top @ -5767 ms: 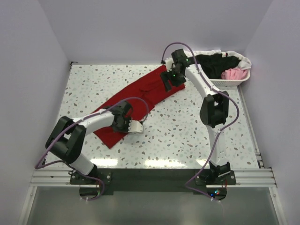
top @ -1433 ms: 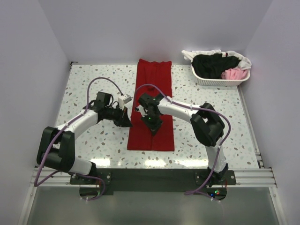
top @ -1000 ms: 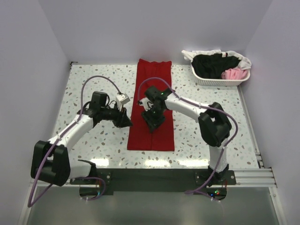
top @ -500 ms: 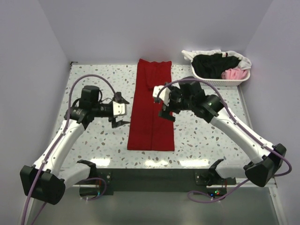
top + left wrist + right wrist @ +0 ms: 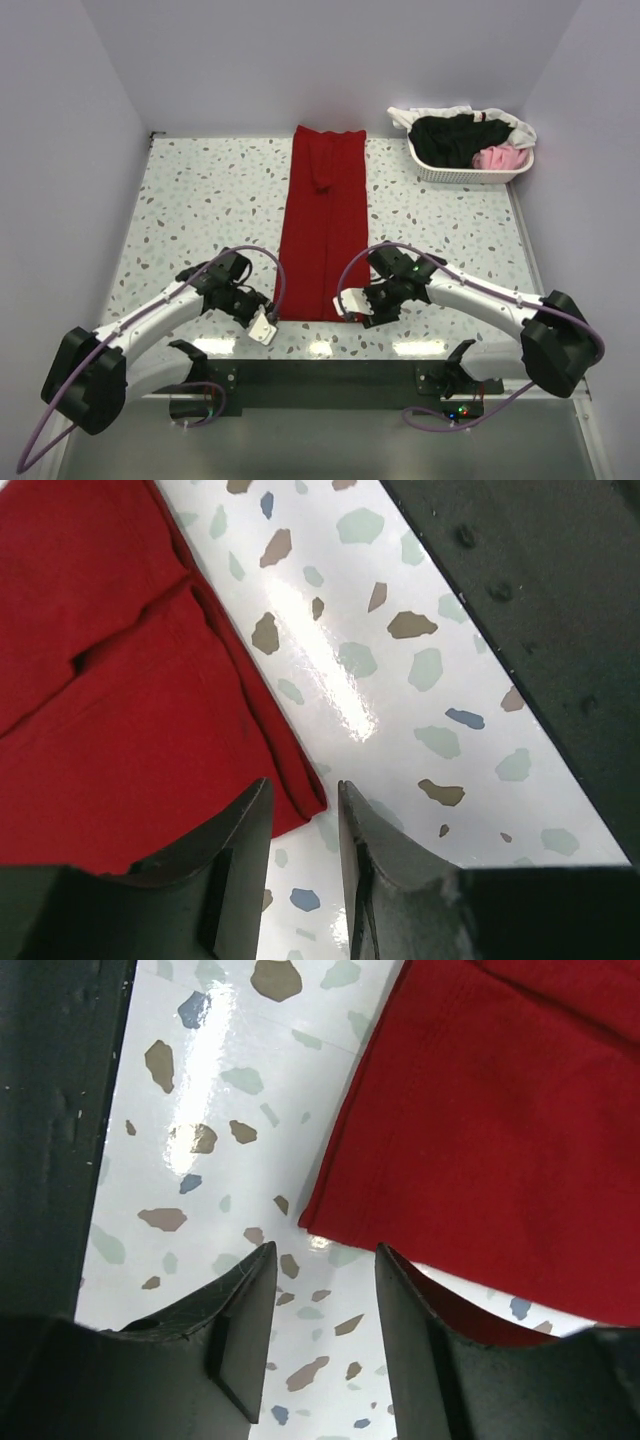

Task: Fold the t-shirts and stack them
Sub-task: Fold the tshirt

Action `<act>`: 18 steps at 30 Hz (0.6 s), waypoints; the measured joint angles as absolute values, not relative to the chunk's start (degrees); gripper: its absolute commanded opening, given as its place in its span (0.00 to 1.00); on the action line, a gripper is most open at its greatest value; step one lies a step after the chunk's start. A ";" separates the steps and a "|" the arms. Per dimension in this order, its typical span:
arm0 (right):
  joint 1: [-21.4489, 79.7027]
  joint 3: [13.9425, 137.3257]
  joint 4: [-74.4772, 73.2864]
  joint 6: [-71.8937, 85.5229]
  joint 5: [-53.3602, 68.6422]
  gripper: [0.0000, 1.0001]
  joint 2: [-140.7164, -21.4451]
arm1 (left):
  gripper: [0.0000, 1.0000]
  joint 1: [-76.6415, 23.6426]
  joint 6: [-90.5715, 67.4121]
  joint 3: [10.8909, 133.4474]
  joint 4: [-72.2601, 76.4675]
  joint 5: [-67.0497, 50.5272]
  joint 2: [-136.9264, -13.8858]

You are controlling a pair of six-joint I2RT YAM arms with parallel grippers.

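— Left gripper [image 5: 300, 798]?
— Jaws narrowly apart at the near left corner of the dark red cloth t-shirt [image 5: 325, 220], a long folded strip on the speckled terrazzo table [image 5: 200, 190].
— Right gripper [image 5: 325, 1260]?
— Parted, empty, beside the near right corner.
— Further right?
— White slotted plastic basket [image 5: 470, 174] holding black garment [image 5: 455, 138], pink garment [image 5: 498, 157], white garment [image 5: 440, 113].

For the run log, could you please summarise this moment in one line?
dark red t-shirt: long strip, flat | left gripper: open at near-left corner | right gripper: open at near-right corner
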State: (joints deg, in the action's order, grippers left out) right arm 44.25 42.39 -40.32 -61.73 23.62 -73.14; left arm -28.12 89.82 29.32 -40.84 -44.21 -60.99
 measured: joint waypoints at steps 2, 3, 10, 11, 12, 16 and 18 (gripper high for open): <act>44.38 42.39 -39.09 -62.76 23.70 0.46 -73.93 | 0.36 -28.45 90.94 29.19 -39.53 -43.16 -63.35; 44.45 42.37 -38.70 -63.20 23.73 0.46 -74.37 | 0.36 -28.53 91.37 29.12 -38.89 -42.74 -64.40; 46.57 40.27 -36.36 -65.34 23.49 0.47 -75.50 | 0.35 -29.80 91.50 28.49 -33.50 -39.97 -69.63; 46.85 39.99 -35.92 -65.49 23.46 0.47 -75.81 | 0.35 -29.82 91.22 28.49 -32.93 -39.66 -70.39; 47.05 39.75 -35.55 -65.65 23.38 0.48 -76.18 | 0.35 -29.82 91.11 28.49 -32.34 -39.40 -70.98; 47.31 39.11 -33.74 -65.76 22.61 0.48 -78.48 | 0.34 -29.82 90.96 29.17 -30.33 -39.66 -72.86; 47.35 38.98 -33.06 -65.73 22.17 0.45 -79.46 | 0.33 -29.82 90.87 29.78 -29.74 -39.70 -73.97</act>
State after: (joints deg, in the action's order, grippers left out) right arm 47.35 38.98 -33.06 -65.73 22.17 -79.46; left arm -29.82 90.87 29.78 -29.74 -39.70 -73.97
